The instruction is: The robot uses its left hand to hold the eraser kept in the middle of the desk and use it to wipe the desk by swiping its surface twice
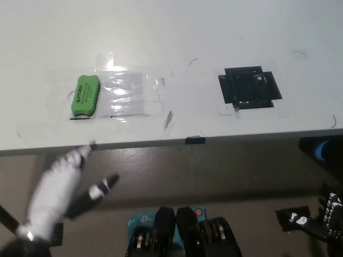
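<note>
Apparently empty, blurred left hand (pixel 61 184) spreads fingers below green, black-lettered eraser (pixel 86 96).

A single head-mounted view looks steeply down from above the near edge of the white worktop (pixel 171 32). The worktop fills the upper half of the frame at moderate range; the floor (pixel 214 171) occupies the lower half.

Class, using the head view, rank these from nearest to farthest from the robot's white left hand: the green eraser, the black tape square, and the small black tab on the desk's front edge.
Measured from the left robot hand, below the desk edge at lower left:
1. Green eraser, left part of the desk.
2. Small black tab, front edge, middle.
3. Black tape square, right part of the desk.
</note>
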